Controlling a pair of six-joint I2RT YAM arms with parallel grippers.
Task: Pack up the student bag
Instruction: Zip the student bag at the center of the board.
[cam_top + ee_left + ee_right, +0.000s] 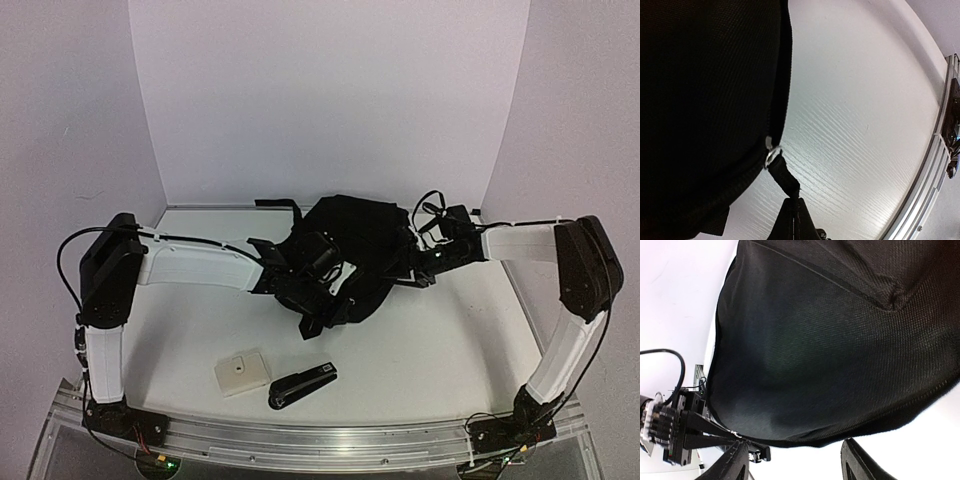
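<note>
The left arm (195, 265) rises from its base at the near left corner, bends at the elbow and reaches level across the counter (430, 350) to the left side of the student bag (365, 235). The left claw (792, 201) is pinched tight on the black zipper pull (788, 178), a short fabric tab hanging from a small metal ring (772, 156) at the bag's seam. The tab runs taut from the ring down into the closed fingertips.

The right arm (520, 243) climbs from the near right corner, folds at its elbow and stretches left to the bag's right side. The right claw (795, 445) stands moderately wide. Its two fingers (735, 462) sit just below the bag's dark rounded edge with nothing gripped between them. Whether the tips touch the fabric cannot be told. In the right wrist view the left arm's wrist shows at the left edge, against that same rim of the bag.

The bag lies slumped at the middle of the counter toward the back wall, with straps trailing around it. Well in front of it, just left of the counter's centre, lie a black stapler (302, 384) and, just beside it, a small pale square box (242, 372).
</note>
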